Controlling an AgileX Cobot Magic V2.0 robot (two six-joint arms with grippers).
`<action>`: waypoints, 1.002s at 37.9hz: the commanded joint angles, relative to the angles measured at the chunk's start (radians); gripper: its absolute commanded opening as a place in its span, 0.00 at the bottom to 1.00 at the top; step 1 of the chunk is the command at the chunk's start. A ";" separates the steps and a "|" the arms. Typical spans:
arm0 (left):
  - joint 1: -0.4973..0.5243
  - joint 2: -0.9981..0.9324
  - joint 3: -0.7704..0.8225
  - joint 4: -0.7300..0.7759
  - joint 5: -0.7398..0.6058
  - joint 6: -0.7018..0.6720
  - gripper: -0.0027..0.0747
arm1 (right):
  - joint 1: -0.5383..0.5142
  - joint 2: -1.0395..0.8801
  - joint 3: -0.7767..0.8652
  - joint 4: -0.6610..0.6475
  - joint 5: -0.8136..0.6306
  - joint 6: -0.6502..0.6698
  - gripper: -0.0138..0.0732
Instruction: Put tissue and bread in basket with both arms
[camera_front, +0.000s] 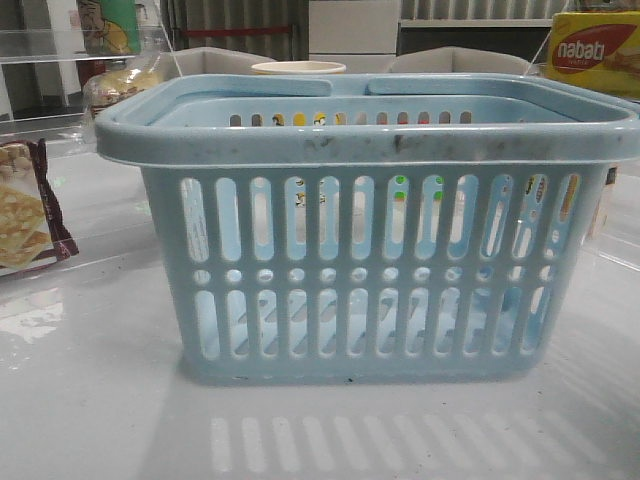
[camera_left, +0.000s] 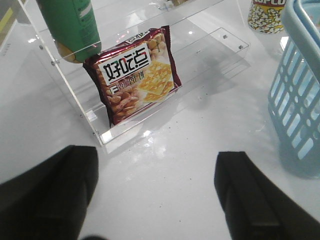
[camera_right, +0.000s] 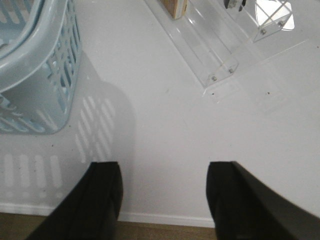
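Observation:
The light-blue basket stands in the middle of the table and fills the front view; it also shows in the left wrist view and the right wrist view. A clear crinkly bag with tan bread lies at the back left, behind the basket's rim. The tissue is out of view. My left gripper is open and empty over bare table, left of the basket. My right gripper is open and empty over the table's front edge, right of the basket. Neither gripper shows in the front view.
A maroon-edged cracker packet leans in a clear acrylic shelf under a green container. A popcorn cup stands behind the basket. Another acrylic shelf is on the right. A yellow Nabati box sits back right.

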 joint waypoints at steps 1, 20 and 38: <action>-0.007 0.011 -0.028 -0.005 -0.078 -0.008 0.74 | -0.006 0.060 -0.058 -0.065 -0.116 0.048 0.73; -0.007 0.011 -0.028 -0.005 -0.078 -0.008 0.74 | -0.125 0.688 -0.515 -0.159 -0.064 0.107 0.73; -0.007 0.011 -0.028 -0.005 -0.078 -0.008 0.74 | -0.157 1.177 -0.964 -0.162 0.036 0.105 0.73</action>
